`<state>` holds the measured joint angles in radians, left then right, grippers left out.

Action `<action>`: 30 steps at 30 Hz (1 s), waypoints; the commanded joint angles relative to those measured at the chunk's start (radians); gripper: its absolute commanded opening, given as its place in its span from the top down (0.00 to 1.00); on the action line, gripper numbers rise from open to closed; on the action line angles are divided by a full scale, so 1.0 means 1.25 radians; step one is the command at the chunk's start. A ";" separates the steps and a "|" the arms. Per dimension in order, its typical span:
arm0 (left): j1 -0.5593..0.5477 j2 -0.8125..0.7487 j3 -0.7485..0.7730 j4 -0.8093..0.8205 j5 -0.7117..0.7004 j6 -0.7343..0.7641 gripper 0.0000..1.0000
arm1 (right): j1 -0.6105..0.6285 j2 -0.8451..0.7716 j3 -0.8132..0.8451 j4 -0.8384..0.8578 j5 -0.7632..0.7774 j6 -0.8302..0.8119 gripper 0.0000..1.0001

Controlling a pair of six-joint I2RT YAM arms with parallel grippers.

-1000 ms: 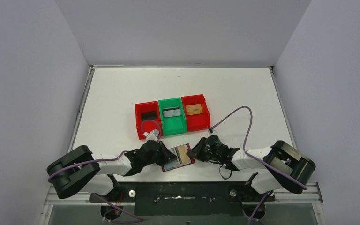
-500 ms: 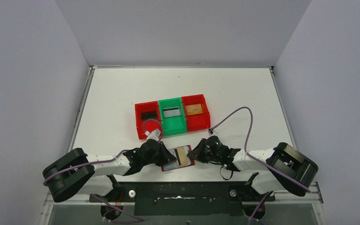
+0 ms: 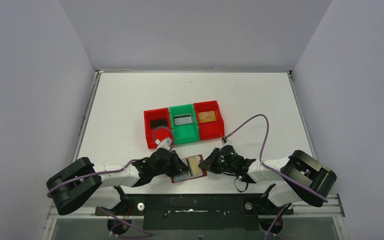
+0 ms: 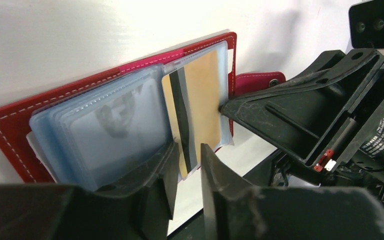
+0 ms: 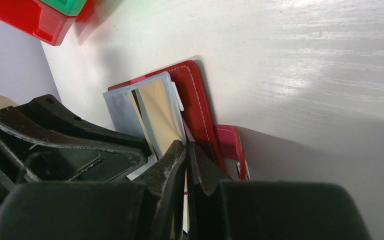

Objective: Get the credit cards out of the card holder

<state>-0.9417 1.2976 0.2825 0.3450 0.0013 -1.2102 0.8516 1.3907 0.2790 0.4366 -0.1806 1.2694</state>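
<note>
The dark red card holder (image 3: pixel 182 175) (image 4: pixel 10 131) lies open on the table between my two grippers. A gold-tan credit card (image 4: pixel 203 97) (image 5: pixel 161 111) with a black stripe sticks part way out of a clear pocket. In the left wrist view its near edge sits at the mouth of my left gripper (image 3: pixel 177 167) (image 4: pixel 189 148), whose jaws stand slightly open. My right gripper (image 3: pixel 208 162) (image 5: pixel 186 146) is shut on the pocket's edge on the holder's snap-tab side. The red snap tab (image 5: pixel 230 145) lies flat beside it.
Three bins stand in a row behind the holder. The left red bin (image 3: pixel 148 131) has a black card in it, the green bin (image 3: pixel 186 135) a silver-grey one, the right red bin (image 3: pixel 219 125) a gold-tan one. The table's near edge is just in front of both grippers.
My left gripper's jaws have parted a little from shut. The card holder has shifted slightly. The right gripper keeps its grip.
</note>
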 commanded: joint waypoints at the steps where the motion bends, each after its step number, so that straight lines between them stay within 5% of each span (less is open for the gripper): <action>1: -0.004 0.001 -0.005 0.006 -0.035 -0.055 0.71 | 0.010 0.021 -0.024 -0.057 0.003 -0.019 1.00; 7: -0.008 -0.046 0.000 -0.100 -0.092 -0.083 0.50 | 0.009 0.012 -0.024 -0.069 0.009 -0.018 1.00; 24: -0.055 0.191 0.249 -0.415 -0.156 -0.025 0.48 | 0.013 -0.008 -0.026 -0.083 0.019 -0.015 1.00; 30: -0.068 0.210 0.253 -0.354 -0.141 -0.029 0.48 | 0.013 0.001 -0.032 -0.056 0.003 -0.014 1.00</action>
<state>-1.0077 1.4792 0.6426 -0.0872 -0.1783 -1.2541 0.8524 1.3743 0.2722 0.4255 -0.1726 1.2694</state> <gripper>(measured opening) 0.520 0.031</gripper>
